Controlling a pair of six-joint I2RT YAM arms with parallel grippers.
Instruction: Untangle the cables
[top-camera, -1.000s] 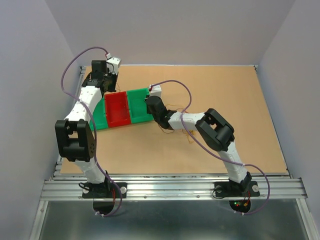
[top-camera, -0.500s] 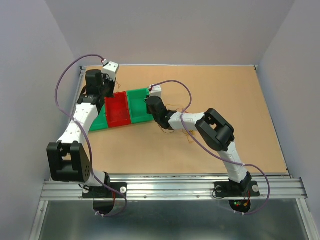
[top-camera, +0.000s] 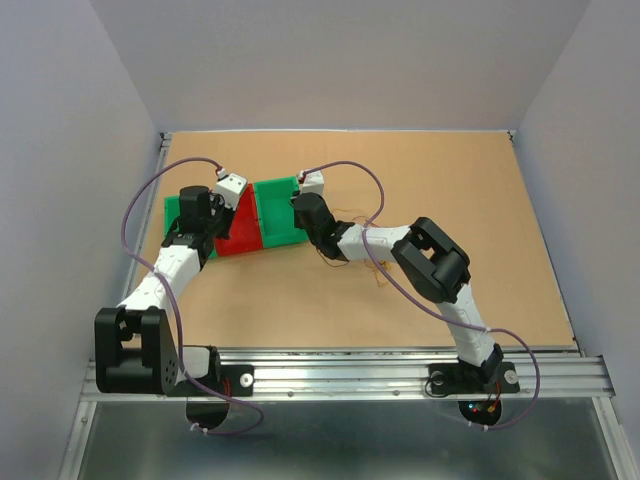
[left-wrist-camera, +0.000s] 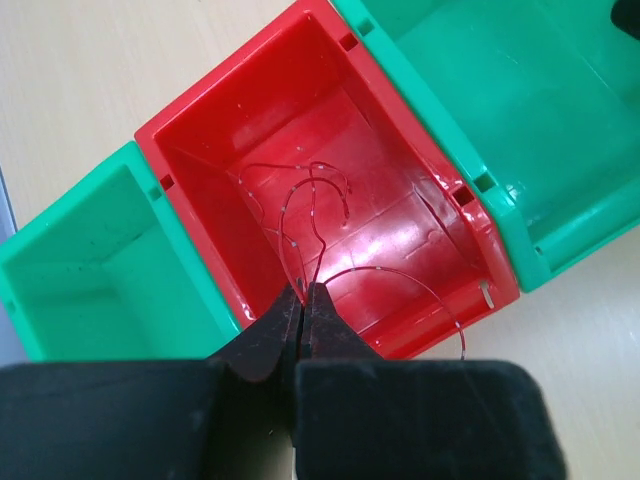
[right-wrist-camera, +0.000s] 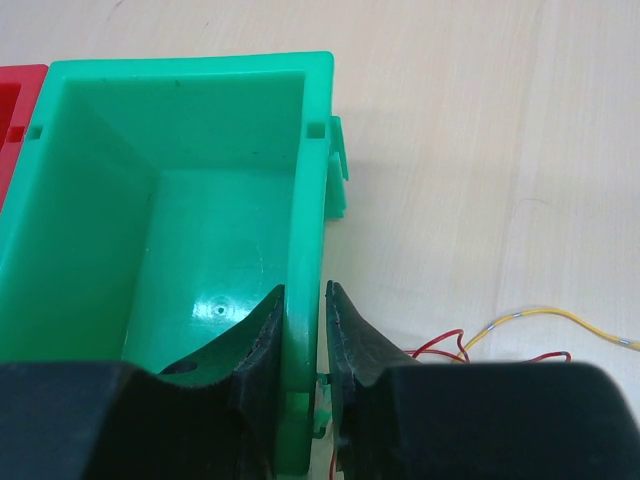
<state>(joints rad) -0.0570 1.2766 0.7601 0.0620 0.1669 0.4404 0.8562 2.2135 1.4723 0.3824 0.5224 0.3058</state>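
Left gripper (left-wrist-camera: 302, 300) pinching hair-thin red wire (left-wrist-camera: 318, 215) above red plastic bin (left-wrist-camera: 250, 95), right gripper (right-wrist-camera: 303, 305) clamped on wall of green plastic bin (right-wrist-camera: 306, 180), loose yellow-red wires (right-wrist-camera: 545, 311) partly hidden.

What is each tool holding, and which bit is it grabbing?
The left tool pinches a thin wire partway along, its loops trailing into the red bin. The right tool clamps the green bin by its side wall, near the corner.

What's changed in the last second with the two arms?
The left arm drew back toward its base, from beyond the red bin to above it; the left gripper is shut on a thin wire. The right gripper stayed clamped on the right-hand green bin's wall.
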